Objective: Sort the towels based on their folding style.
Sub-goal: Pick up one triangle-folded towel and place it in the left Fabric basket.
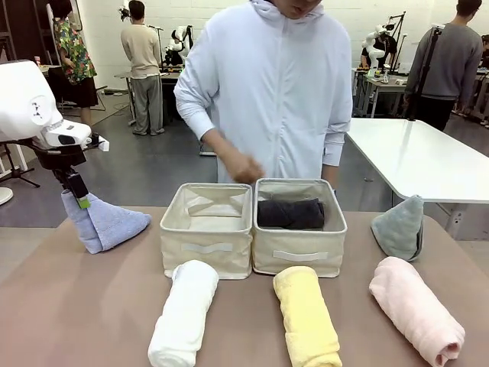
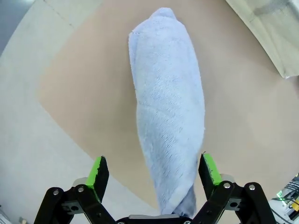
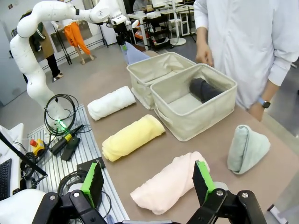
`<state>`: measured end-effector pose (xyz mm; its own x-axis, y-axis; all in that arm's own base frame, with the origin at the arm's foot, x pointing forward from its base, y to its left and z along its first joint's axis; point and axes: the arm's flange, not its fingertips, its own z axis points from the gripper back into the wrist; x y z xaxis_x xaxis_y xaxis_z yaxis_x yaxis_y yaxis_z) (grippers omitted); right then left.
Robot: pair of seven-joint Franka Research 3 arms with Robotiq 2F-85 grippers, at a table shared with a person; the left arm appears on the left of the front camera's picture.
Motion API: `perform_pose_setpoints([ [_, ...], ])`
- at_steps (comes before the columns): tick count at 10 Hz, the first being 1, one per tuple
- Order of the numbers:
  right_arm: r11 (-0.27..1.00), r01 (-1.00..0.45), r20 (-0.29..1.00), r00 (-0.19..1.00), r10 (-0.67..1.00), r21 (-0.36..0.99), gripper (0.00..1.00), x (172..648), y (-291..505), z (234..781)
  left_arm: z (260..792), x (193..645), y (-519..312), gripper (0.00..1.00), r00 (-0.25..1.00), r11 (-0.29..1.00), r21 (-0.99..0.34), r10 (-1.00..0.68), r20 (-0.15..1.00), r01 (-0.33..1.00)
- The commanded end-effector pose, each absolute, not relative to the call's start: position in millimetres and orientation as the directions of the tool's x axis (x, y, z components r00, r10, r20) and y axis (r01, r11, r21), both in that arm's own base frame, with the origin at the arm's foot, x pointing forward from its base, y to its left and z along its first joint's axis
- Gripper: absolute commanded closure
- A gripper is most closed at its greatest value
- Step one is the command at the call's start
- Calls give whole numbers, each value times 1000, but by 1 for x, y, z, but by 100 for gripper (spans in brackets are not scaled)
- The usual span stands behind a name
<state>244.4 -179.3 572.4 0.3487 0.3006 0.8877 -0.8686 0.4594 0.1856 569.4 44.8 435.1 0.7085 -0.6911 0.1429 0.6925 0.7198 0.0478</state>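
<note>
The lavender-blue cone towel (image 1: pixel 107 223) lies at the table's left. My left gripper (image 1: pixel 76 200) is down at its narrow tip, open, and the towel (image 2: pixel 168 140) runs between the green pads (image 2: pixel 99 171) without being squeezed. A dark grey roll (image 1: pixel 290 213) lies in the right cream basket (image 1: pixel 299 260); the left basket (image 1: pixel 206 246) holds nothing. On the table in front lie the white roll (image 1: pixel 183 312), yellow roll (image 1: pixel 306 315) and pink roll (image 1: pixel 416 310). The grey-green cone (image 1: pixel 399 227) stands at right. My right gripper (image 3: pixel 147 182) is held open, high and back from the pink roll (image 3: pixel 168 184).
A person stands behind the baskets with one hand (image 1: pixel 243 167) held just above their far rims. A white table (image 1: pixel 428 153) stands at the back right. Cables and a power strip (image 3: pixel 65 140) lie beside the table's near edge.
</note>
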Motion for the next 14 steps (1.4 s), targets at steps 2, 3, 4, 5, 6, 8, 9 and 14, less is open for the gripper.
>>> perform_pose_setpoints([
  [2,449,-876,902,326,284,175,0,247,-180,575,432,568,40,56,715,727,19,-680,163,686],
  [3,449,-876,902,326,284,175,0,247,-180,575,433,568,40,57,721,732,15,-673,165,681],
  [4,449,-876,902,326,284,175,0,247,-180,575,434,568,41,100,724,735,11,-669,168,678],
  [5,449,-876,902,326,284,175,0,247,-180,575,435,567,41,100,725,737,8,-667,169,676],
  [6,449,-876,902,326,284,175,0,247,-180,575,435,567,41,100,726,737,4,-667,168,676],
  [8,449,-876,902,326,284,175,0,247,-180,575,436,567,42,91,721,732,0,-671,171,681],
  [9,449,-876,902,326,284,175,0,247,-180,575,438,565,42,100,716,727,-3,-676,174,686],
  [14,449,-876,902,326,284,175,0,247,-180,575,540,517,53,100,552,561,-12,-810,195,828],
])
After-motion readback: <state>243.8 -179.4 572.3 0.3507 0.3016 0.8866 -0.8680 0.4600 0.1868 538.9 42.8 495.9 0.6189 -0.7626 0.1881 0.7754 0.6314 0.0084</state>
